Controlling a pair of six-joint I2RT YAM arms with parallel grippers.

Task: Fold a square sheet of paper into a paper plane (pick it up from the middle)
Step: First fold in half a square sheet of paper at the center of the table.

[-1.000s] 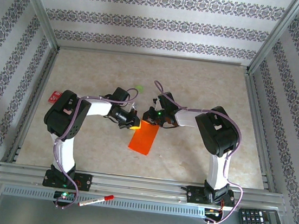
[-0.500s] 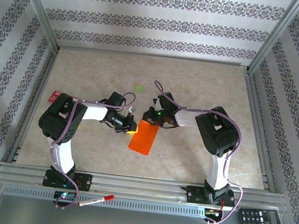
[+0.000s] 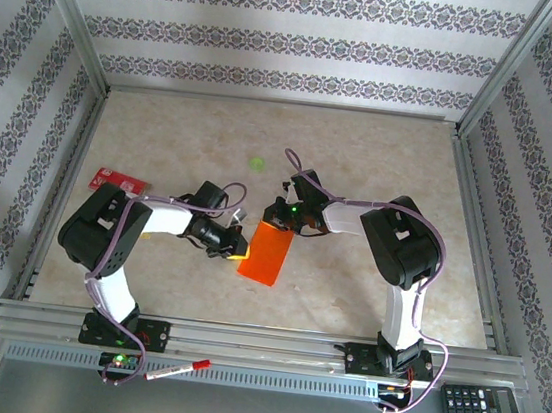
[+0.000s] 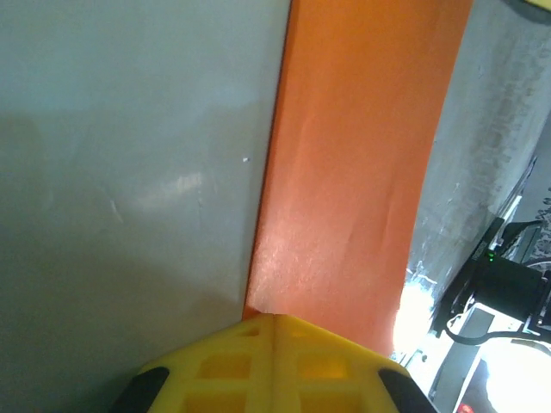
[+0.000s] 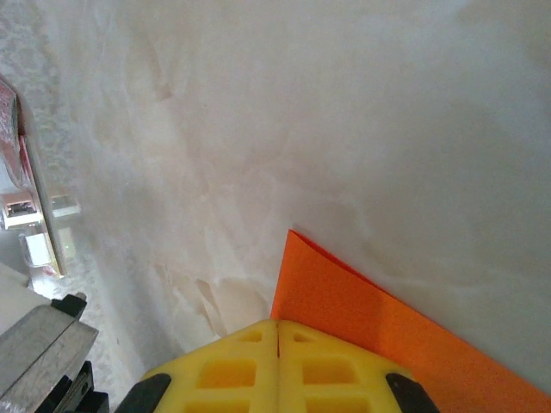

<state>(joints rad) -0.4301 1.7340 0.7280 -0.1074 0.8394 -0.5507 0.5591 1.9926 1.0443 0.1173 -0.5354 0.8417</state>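
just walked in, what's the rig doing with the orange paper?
Both arms are working on the square sheet of paper. It lies on the table as a narrow orange strip, apparently folded over. The left gripper is shut with its tips at the strip's left edge. The right gripper is shut at the strip's far end. I can't tell if they are pressing or pinching it. No plane shape yet.

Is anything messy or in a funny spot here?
Nothing looks spilled or broken. The orange paper, folded narrow, lies slanted on the table. A small red card sits near the table's left edge, and a tiny green spot marks it farther back.
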